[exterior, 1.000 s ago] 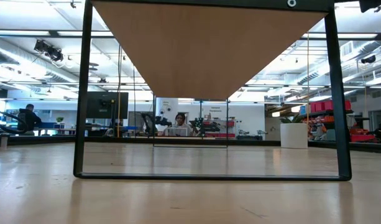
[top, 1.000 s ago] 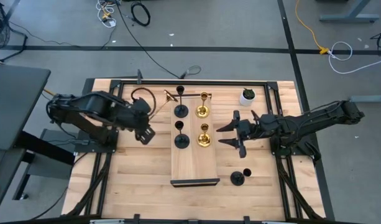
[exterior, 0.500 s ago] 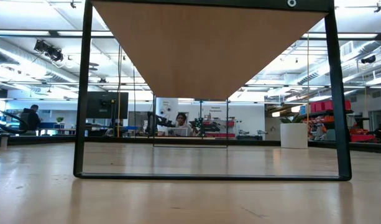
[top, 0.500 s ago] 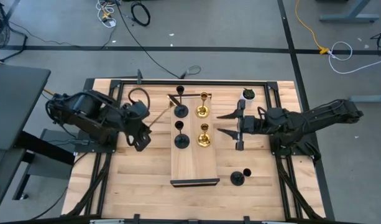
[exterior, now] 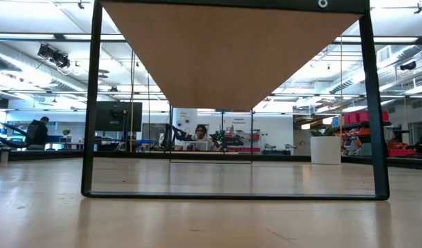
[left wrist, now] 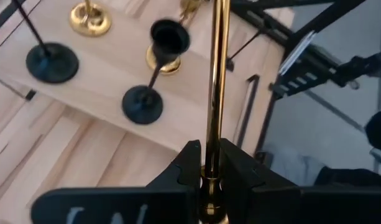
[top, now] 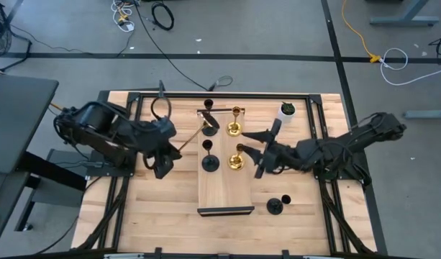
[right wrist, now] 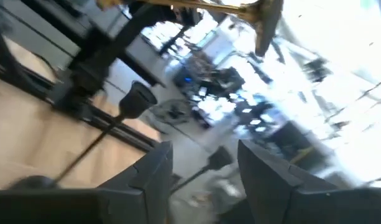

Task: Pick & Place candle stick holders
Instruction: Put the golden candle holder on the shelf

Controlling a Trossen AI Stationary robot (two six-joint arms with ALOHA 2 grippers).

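Clamping a gold candle stick holder (left wrist: 216, 74) by its stem, the left gripper (top: 165, 146) holds it tilted beside the wooden board (top: 224, 188). The right gripper (top: 252, 153), fingers apart and apparently empty, hovers by the gold holder (top: 237, 160) standing on that board.

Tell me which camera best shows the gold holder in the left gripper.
The left wrist view: the gold holder's stem is clamped between the left gripper's fingers. The high view shows it small; the right wrist view only blurred; the low view not at all.
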